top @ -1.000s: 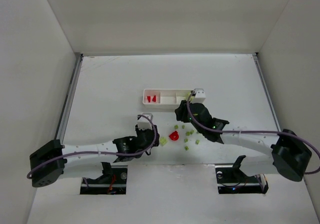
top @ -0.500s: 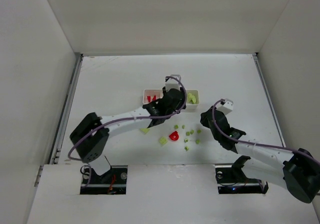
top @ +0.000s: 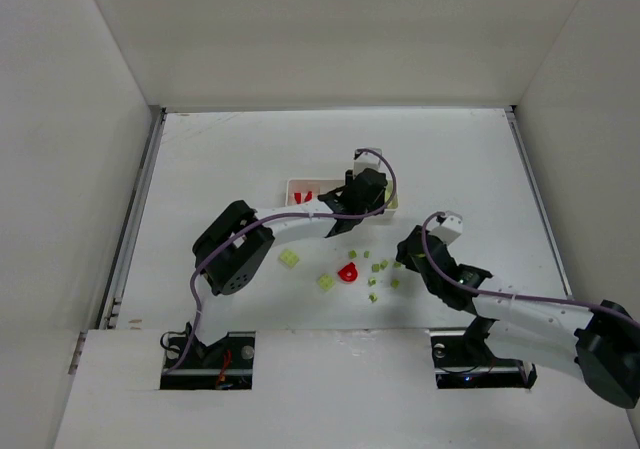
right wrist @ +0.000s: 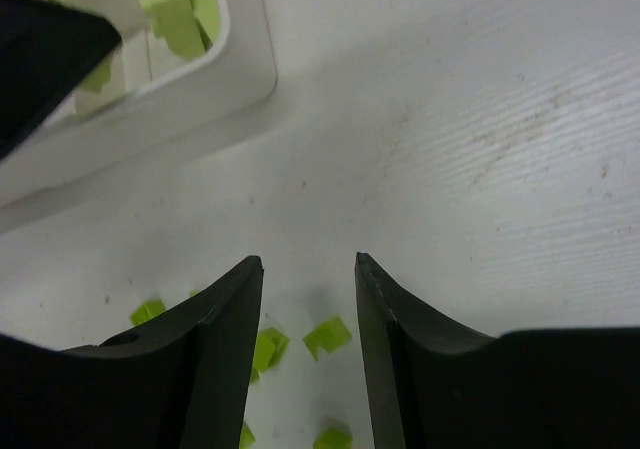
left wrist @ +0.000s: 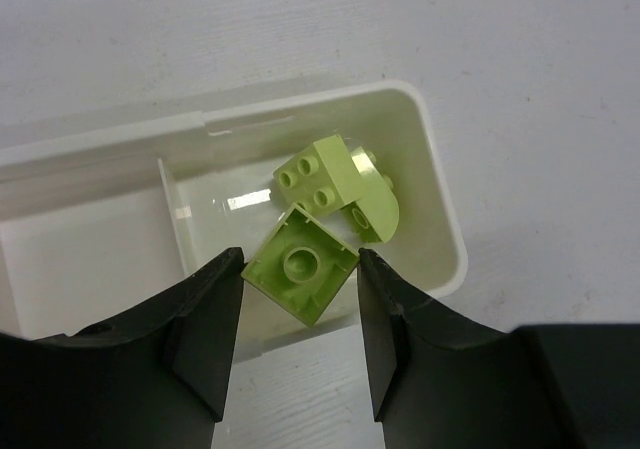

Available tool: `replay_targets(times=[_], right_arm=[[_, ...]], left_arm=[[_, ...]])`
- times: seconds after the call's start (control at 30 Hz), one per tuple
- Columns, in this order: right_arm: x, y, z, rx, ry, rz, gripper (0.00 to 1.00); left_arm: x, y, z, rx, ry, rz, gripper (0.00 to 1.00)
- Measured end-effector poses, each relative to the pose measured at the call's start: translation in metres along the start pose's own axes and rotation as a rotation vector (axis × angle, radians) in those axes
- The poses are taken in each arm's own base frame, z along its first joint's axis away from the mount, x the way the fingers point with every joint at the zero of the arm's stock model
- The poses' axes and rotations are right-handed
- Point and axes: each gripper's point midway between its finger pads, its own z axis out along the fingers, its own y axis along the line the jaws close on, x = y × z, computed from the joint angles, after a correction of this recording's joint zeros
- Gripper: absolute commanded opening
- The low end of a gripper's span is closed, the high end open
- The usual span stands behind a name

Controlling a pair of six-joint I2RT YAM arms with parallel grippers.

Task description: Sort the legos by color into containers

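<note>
My left gripper [left wrist: 300,259] is shut on a light green lego [left wrist: 300,277], pinched corner to corner, above the near wall of the white tray's right end compartment [left wrist: 442,224]. Two green legos [left wrist: 325,174] lie in that compartment. In the top view the left gripper [top: 372,194] is over the tray's right end and two red legos [top: 303,198] sit in the left compartment. My right gripper [right wrist: 308,264] is open and empty above loose green legos [right wrist: 328,336] on the table, to the tray's front right [top: 408,252].
Loose green legos [top: 378,269] and a red piece [top: 348,272] are scattered in front of the tray. Two more green legos [top: 290,259] lie to the left, beside the left arm. White walls close in the table on three sides.
My left arm has swung from near the table's front to the tray and along it to its right end, carrying the green lego. My right arm has drawn back from the tray.
</note>
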Motion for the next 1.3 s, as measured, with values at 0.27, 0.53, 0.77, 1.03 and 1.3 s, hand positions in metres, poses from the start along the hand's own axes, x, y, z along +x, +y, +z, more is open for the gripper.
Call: replay_targets(times=[0.27, 0.53, 0.77, 1.03, 1.3], right_arm=[[0.021, -0.004, -0.016, 0.019, 0.092, -0.059, 0.51], [0.034, -0.002, -0.015, 0.049, 0.172, -0.103, 0.50], [0.047, -0.003, -0.009, 0.085, 0.227, -0.145, 0.47], [0.054, -0.002, -0.006, 0.099, 0.263, -0.172, 0.41], [0.058, -0.003, -0.005, 0.099, 0.280, -0.187, 0.28]], left_arm=[[-0.007, 0.002, 0.002, -0.002, -0.010, -0.004, 0.56], [-0.010, 0.006, 0.002, 0.001, -0.016, -0.009, 0.54], [-0.007, 0.023, -0.044, 0.016, -0.023, -0.009, 0.45], [0.037, 0.014, -0.127, 0.125, -0.011, 0.044, 0.45], [0.095, 0.029, -0.131, 0.093, 0.103, 0.130, 0.46]])
